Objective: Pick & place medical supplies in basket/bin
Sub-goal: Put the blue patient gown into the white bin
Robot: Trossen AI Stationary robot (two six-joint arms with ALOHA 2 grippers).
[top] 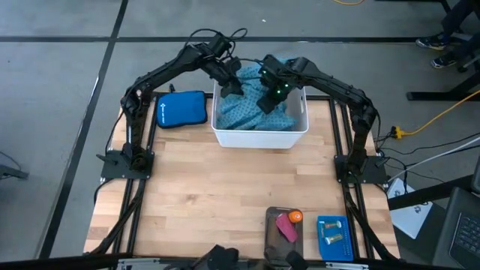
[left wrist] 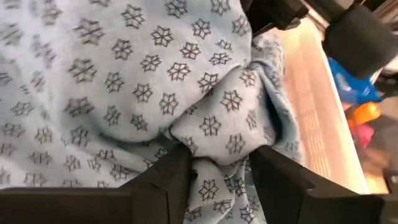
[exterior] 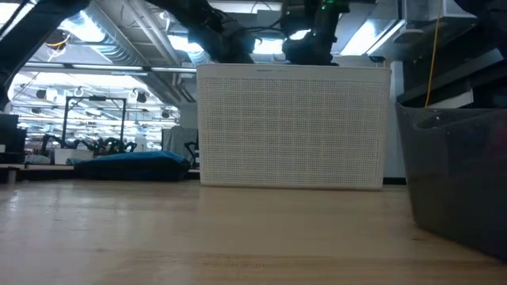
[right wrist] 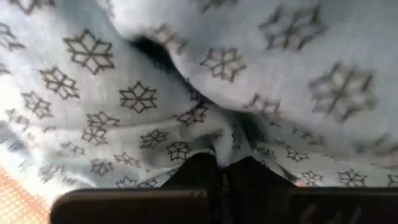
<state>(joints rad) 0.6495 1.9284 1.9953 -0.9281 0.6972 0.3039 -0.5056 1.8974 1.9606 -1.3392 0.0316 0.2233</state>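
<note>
Cloth (top: pixel 259 112), teal with a star print, lies bunched inside the white tub (top: pixel 225 136), beneath both grippers. Left gripper (left wrist: pixel 219 177) stands spread around a fold; right gripper (right wrist: pixel 222 165) pinches cloth. Pink piece (top: pixel 286 227) and orange piece (top: pixel 295 217) wait, well apart from both, on the grey tray (top: pixel 271 238).

Honestly we can't read any text anywhere here. Closest thing is the royal-blue zip pouch (top: pixel 181 109) on the counter (top: pixel 225 187) next to the white tub (top: pixel 260 138): it has a small white logo on it, but from the high view it's way too tiny for us to make out any letters. The teal-blue cloth (left wrist: pixel 124 81) only carries a repeating star-flower print, no words. No labels or numbers that we can spot on the trays either.
</note>
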